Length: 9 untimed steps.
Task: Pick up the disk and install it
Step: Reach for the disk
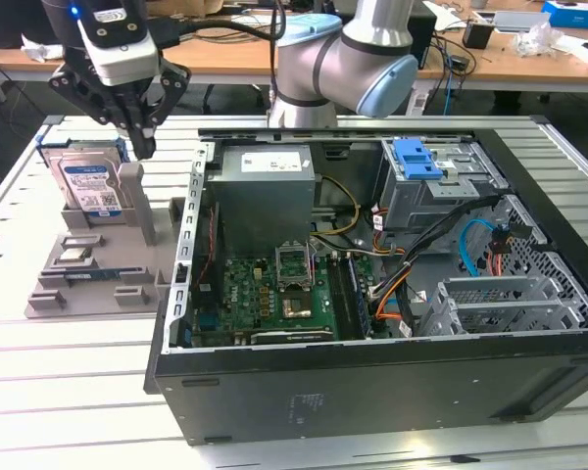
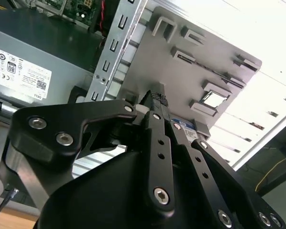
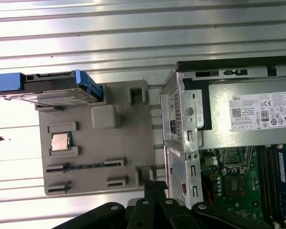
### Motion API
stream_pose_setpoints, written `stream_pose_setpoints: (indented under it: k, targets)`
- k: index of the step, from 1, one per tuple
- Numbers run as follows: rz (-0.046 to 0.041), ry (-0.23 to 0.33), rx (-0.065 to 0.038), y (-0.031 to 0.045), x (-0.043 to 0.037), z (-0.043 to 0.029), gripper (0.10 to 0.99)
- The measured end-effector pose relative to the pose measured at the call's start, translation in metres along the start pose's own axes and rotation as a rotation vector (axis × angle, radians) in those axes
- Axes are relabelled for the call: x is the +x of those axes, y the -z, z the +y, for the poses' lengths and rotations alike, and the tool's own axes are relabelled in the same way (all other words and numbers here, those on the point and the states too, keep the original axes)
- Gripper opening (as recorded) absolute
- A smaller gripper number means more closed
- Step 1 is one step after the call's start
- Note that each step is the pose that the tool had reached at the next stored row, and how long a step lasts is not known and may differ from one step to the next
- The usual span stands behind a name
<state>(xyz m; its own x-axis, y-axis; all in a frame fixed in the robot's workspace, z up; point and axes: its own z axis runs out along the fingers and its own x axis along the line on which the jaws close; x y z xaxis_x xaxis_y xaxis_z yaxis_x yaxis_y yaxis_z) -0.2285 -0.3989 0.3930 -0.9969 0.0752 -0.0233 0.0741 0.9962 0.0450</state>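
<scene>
Hovering, jaws pressed together and empty, with the black gripper [image 1: 143,139] just to the exterior view's right of the silver blue-framed disk [image 1: 86,184] standing on edge in a grey plastic fixture [image 1: 90,292].

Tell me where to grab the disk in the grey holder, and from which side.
Grip the disk near its top edge, jaws across its two flat faces, coming down from above. It stands on edge in the grey holder, so the top is free, while the upright post crowds its side on the exterior view's right.
</scene>
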Motion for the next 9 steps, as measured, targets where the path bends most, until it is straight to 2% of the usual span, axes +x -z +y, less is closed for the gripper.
stream_pose_setpoints:
  k: [9]
  targets:
    - [0.0000,0.000,0.000,0.0004,0.0244,-0.0018,0.102]
